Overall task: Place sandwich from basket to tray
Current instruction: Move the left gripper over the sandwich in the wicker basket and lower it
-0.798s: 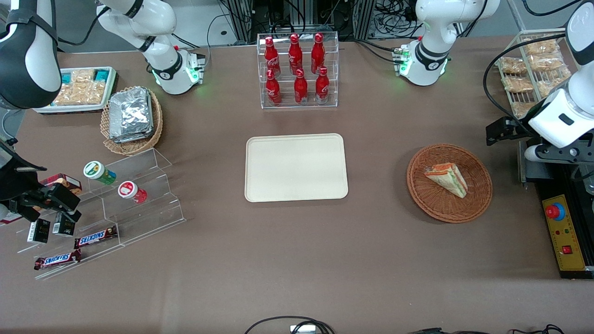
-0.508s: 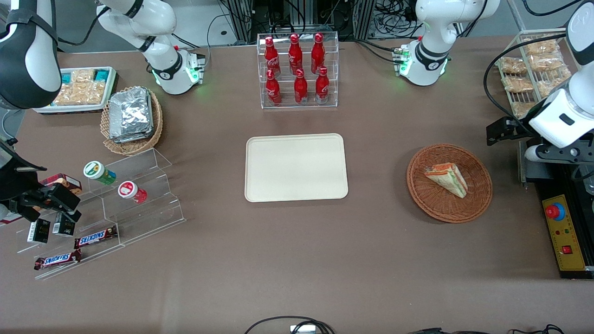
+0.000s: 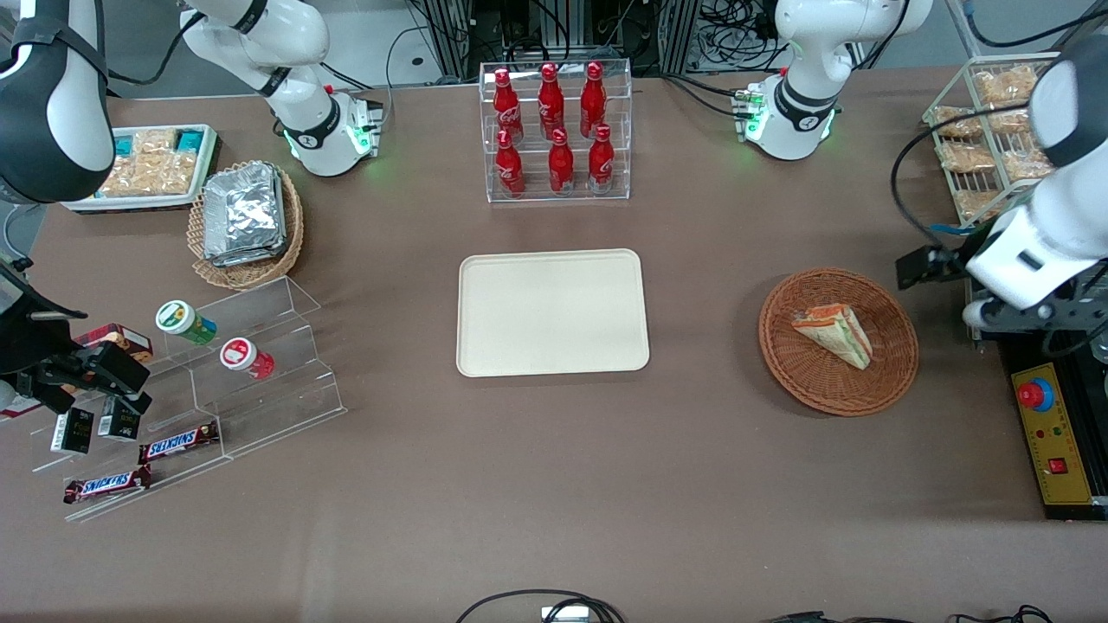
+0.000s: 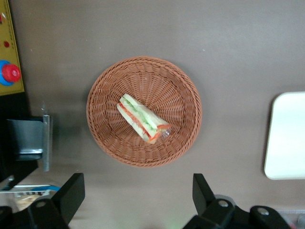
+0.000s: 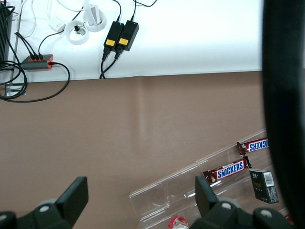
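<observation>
The sandwich (image 3: 834,334) is a pale triangular wedge with orange-red and green layers. It lies in the round orange-brown wicker basket (image 3: 892,368), toward the working arm's end of the table. The beige tray (image 3: 552,312) lies flat at the table's middle with nothing on it. My left gripper (image 3: 1021,305) hangs high above the table beside the basket, apart from it. In the left wrist view the sandwich (image 4: 143,118) and basket (image 4: 183,95) lie ahead of the gripper (image 4: 138,195), whose fingers (image 4: 72,192) are spread wide with nothing between them. A corner of the tray (image 4: 288,136) shows there too.
A clear rack of red bottles (image 3: 556,130) stands farther from the front camera than the tray. A yellow control box with a red button (image 3: 1049,433) and a wire rack of snack packets (image 3: 987,138) sit at the working arm's end. A tan basket of foil packets (image 3: 246,221) sits toward the parked arm's end.
My left arm has shifted a little toward the basket and nearer the front camera. The sandwich, basket and tray have not moved.
</observation>
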`<state>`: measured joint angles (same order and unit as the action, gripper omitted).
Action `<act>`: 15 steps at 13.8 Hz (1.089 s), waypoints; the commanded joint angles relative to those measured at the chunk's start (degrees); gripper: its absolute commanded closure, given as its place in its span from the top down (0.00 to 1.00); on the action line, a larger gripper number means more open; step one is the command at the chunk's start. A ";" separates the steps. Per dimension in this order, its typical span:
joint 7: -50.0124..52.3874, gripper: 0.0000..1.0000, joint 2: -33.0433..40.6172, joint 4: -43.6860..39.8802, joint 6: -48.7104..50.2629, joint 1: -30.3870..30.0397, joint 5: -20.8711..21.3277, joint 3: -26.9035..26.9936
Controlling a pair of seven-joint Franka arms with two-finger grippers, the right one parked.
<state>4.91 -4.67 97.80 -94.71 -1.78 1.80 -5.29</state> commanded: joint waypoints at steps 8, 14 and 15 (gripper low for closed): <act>29.60 1.00 3.26 26.63 -27.69 0.46 2.16 0.10; 43.15 1.00 2.38 35.43 -41.24 0.29 2.25 0.10; 44.38 1.00 2.30 37.27 -43.78 0.29 2.33 0.10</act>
<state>45.80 -3.99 130.75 -134.09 -1.69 3.19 -5.38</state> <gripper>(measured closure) 0.000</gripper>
